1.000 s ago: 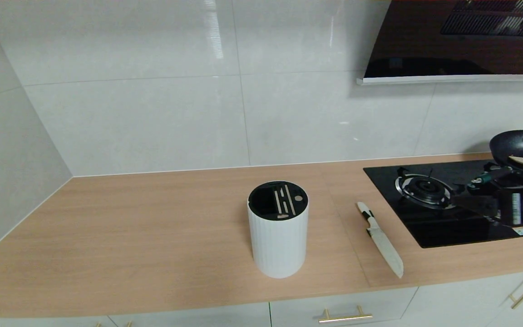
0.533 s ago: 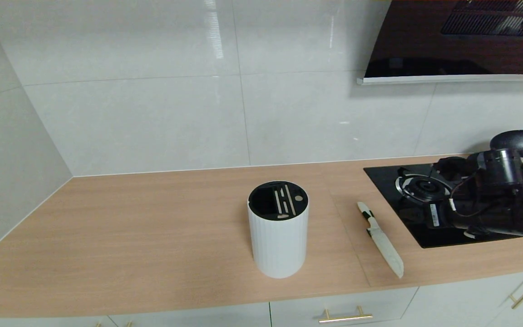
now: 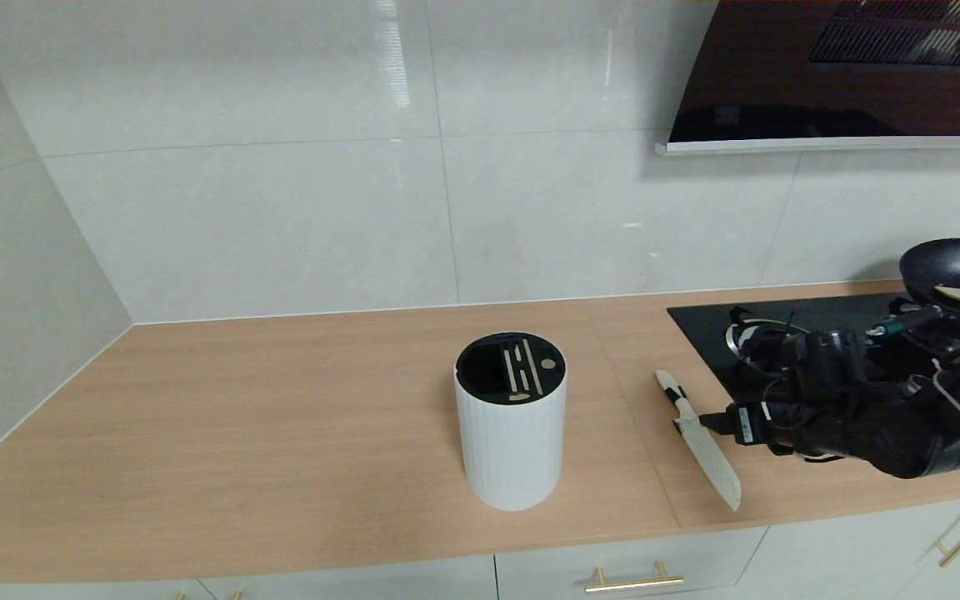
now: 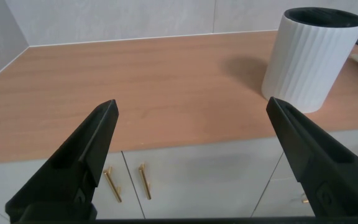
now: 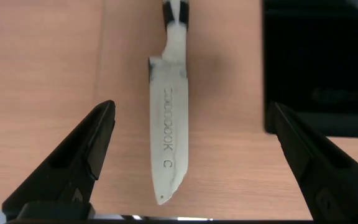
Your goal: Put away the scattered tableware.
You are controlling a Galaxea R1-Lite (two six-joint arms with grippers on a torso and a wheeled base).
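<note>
A white-bladed knife [image 3: 703, 444] with a black-and-white handle lies flat on the wooden counter [image 3: 280, 425], between the stove and a white ribbed knife holder [image 3: 512, 433] with a black slotted top. My right gripper [image 3: 717, 421] hovers low over the knife's blade near the handle. In the right wrist view the knife [image 5: 168, 146] lies lengthwise between the spread fingers of the open right gripper [image 5: 189, 109], which touch nothing. My left gripper [image 4: 191, 102] is open and empty in front of the counter, with the holder [image 4: 312, 56] ahead of it.
A black gas stove [image 3: 713, 329] is set into the counter at the right, with a black pan [image 3: 959, 265] on its far side. A range hood [image 3: 847, 75] hangs above it. Cabinet fronts with brass handles [image 3: 634, 579] run below the counter edge.
My right arm has swung left and down from above the stove to just over the knife. The knife and holder have not moved.
</note>
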